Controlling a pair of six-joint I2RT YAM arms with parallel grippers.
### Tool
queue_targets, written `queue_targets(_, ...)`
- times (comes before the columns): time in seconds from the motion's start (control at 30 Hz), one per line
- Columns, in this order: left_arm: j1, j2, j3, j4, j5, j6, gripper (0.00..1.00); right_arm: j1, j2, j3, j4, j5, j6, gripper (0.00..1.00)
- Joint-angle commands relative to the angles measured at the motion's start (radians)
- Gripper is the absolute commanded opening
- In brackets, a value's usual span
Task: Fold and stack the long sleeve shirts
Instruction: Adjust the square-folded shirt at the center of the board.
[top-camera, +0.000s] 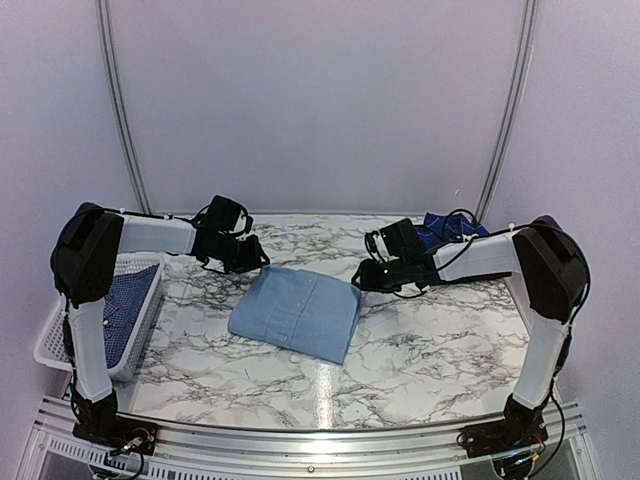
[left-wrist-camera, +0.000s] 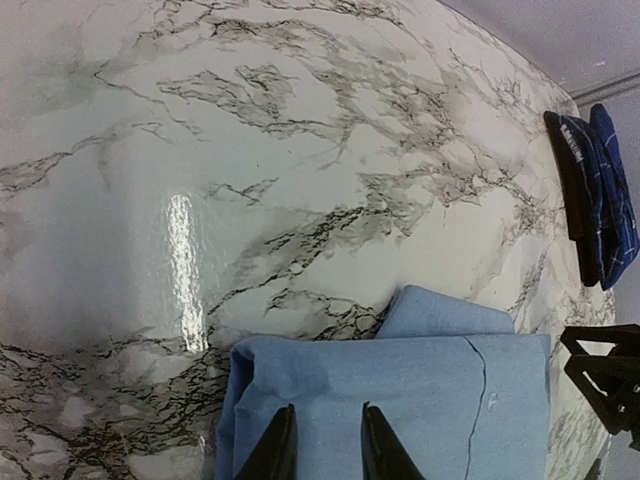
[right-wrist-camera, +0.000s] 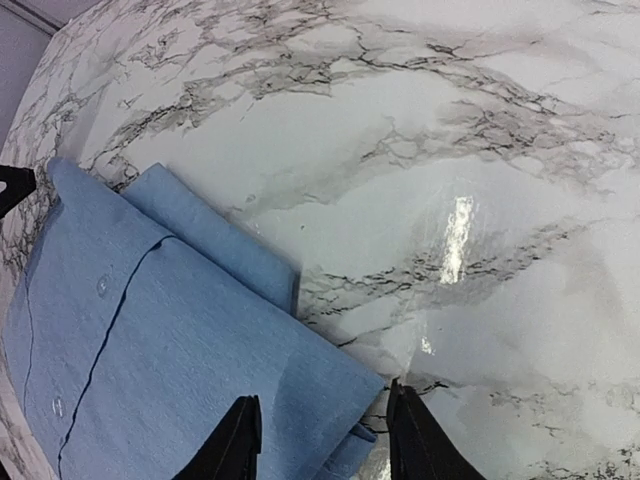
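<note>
A plain light blue long sleeve shirt (top-camera: 295, 310) lies folded in a rectangle at the middle of the marble table. My left gripper (top-camera: 255, 258) hovers at its far left corner. In the left wrist view the left gripper (left-wrist-camera: 322, 430) is open by a narrow gap above the shirt (left-wrist-camera: 420, 390), with no cloth pinched. My right gripper (top-camera: 362, 278) is at the far right corner. In the right wrist view the right gripper (right-wrist-camera: 322, 420) is open wider, straddling the shirt's (right-wrist-camera: 180, 370) corner. A dark navy plaid shirt (top-camera: 440, 232) lies folded at the back right.
A white mesh basket (top-camera: 60, 335) stands at the table's left edge and holds a small blue-and-white check shirt (top-camera: 125, 300). The navy plaid shirt (left-wrist-camera: 600, 200) also shows in the left wrist view. Bare marble table (top-camera: 430, 350) lies in front of and right of the folded shirt.
</note>
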Motion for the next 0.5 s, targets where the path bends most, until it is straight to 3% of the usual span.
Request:
queue_targets(0.0,0.002,-0.014,-0.01,-0.049,-0.045,0.011,0.3,-0.004,0.006,-0.002,0.029,-0.028,0.029,0.4)
queue_targets(0.23,0.005,0.022,0.021,-0.053,-0.045,0.029,0.31,-0.008,0.057,0.0,0.091,-0.082,0.05,0.39)
queue_targets(0.47,0.007,0.067,0.07,-0.059,-0.044,0.039,0.31,-0.008,0.054,-0.015,0.073,-0.033,0.065,0.38)
